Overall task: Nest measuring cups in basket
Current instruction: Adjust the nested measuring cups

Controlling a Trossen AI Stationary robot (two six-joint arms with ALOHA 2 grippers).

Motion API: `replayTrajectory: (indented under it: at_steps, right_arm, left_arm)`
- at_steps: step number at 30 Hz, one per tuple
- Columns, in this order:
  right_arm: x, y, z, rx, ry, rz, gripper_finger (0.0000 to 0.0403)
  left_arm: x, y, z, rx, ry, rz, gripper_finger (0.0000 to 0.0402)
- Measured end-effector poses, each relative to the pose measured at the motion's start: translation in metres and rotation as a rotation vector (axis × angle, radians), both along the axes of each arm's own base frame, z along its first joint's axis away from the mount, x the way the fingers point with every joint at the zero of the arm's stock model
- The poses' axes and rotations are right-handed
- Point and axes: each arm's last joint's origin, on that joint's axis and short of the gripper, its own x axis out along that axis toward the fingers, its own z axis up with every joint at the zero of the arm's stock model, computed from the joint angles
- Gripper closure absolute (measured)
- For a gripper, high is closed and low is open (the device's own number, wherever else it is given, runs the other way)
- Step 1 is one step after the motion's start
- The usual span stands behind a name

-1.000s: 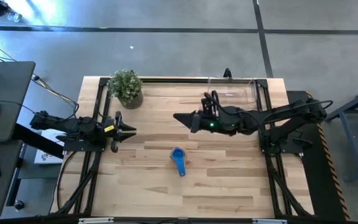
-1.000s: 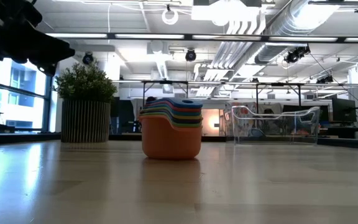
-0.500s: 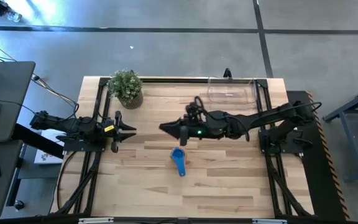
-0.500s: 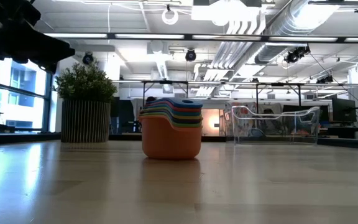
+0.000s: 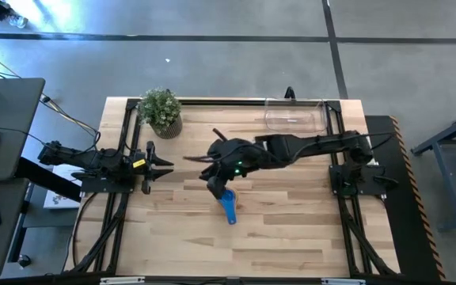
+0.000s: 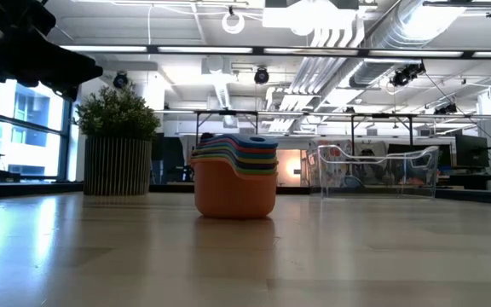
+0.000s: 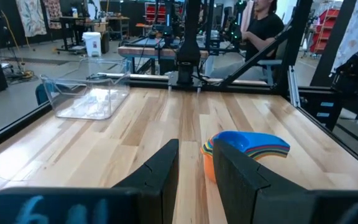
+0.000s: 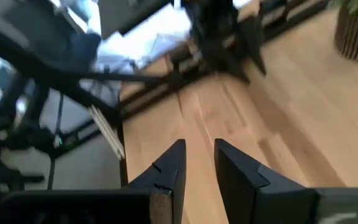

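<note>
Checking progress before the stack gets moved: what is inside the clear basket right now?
The basket looks empty through its clear walls. The nested measuring cups stand on the table apart from it.

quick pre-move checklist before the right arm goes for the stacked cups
1. measuring cups nested in one stack, upright on the table: ok.
2. Right gripper placed over the stack: not yet, it is still high up beside the cups, with its fingers pointing left, not down at them.
3. Right fingers empty, with a narrow gap between them: ok.
4. basket empty and unobstructed at the table's far right corner: ok.
5. Left gripper parked at the table's left edge, away from the stack, holding nothing: ok.
6. potted plant off the line between stack and basket: ok.
</note>
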Motion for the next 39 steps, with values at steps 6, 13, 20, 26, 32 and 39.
replayTrajectory:
  at_steps: [6, 13, 20, 26, 32, 39]
  right_arm:
    - [0.016, 0.003, -0.034, 0.014, 0.129, 0.075, 0.0327]
    - [0.031, 0.007, -0.077, 0.007, 0.283, 0.075, 0.0327]
    - [0.046, 0.019, -0.120, -0.006, 0.383, 0.095, 0.0327]
    - [0.055, 0.025, -0.151, 0.019, 0.463, 0.106, 0.0327]
    - [0.056, 0.025, -0.167, 0.029, 0.525, 0.091, 0.0327]
    - [0.052, 0.020, -0.170, 0.010, 0.583, 0.068, 0.0327]
  left_arm:
    - [0.000, 0.000, 0.000, 0.000, 0.000, 0.000, 0.0312]
    - [0.000, 0.000, 0.000, 0.000, -0.001, 0.000, 0.0312]
    - [0.000, 0.000, 0.000, 0.000, 0.000, 0.000, 0.0312]
    - [0.000, 0.000, 0.000, 0.000, -0.001, 0.000, 0.0312]
    - [0.000, 0.000, 0.000, 0.000, -0.001, -0.001, 0.0312]
    - [0.000, 0.000, 0.000, -0.001, -0.001, -0.001, 0.0312]
